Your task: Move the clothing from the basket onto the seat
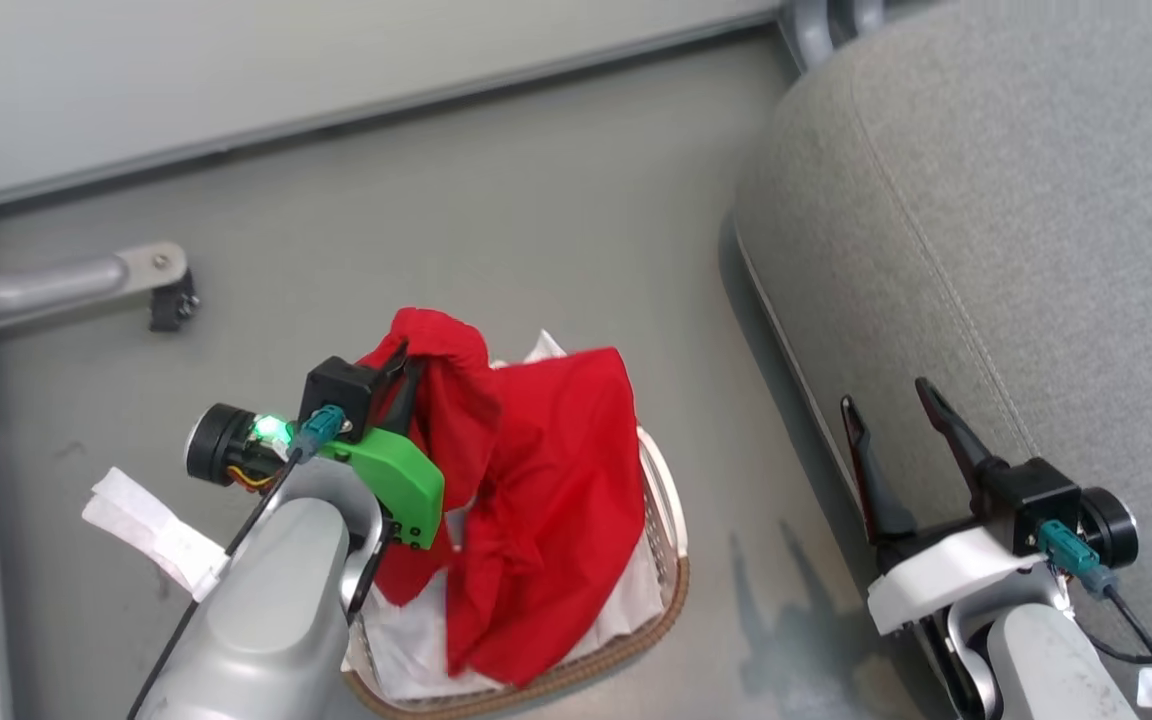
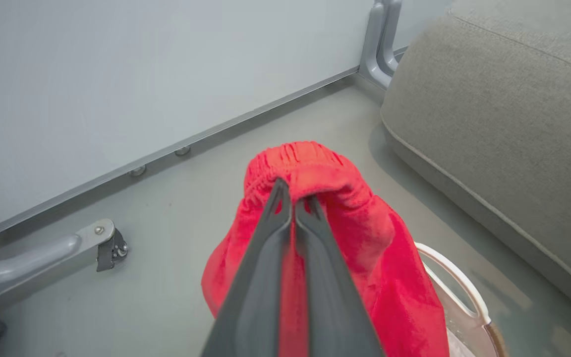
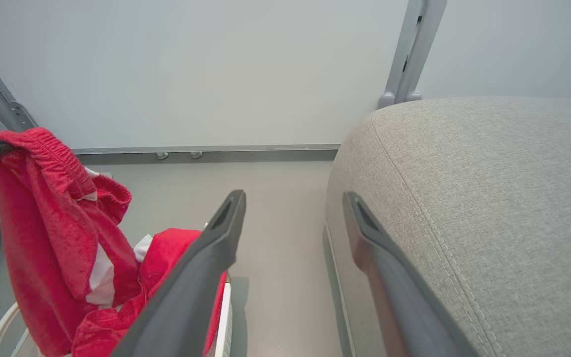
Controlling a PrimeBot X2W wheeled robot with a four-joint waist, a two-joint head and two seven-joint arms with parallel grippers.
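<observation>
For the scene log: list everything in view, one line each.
white perforated plastic basket with brown woven rim: one, white and brown, floor, centre
red soft fabric clothing with white panels: count unclear, red, part lifted, rest in basket
white sheet lining: one, white, inside basket
grey woven-fabric sofa: one, grey, right
white crumpled strip: one, white, on left arm
grey metal frame leg with dark foot: one, grey, upper left
left jaws: dark, shut on the clothing's waistband
right jaws: dark, open, by sofa's edge

Bare floor [image 1: 726, 490] separates basket [image 1: 678, 572] from seat [image 1: 1016, 250].

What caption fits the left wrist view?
Fingers of the left gripper pinch bright red fabric garment above white plastic basket.
</observation>
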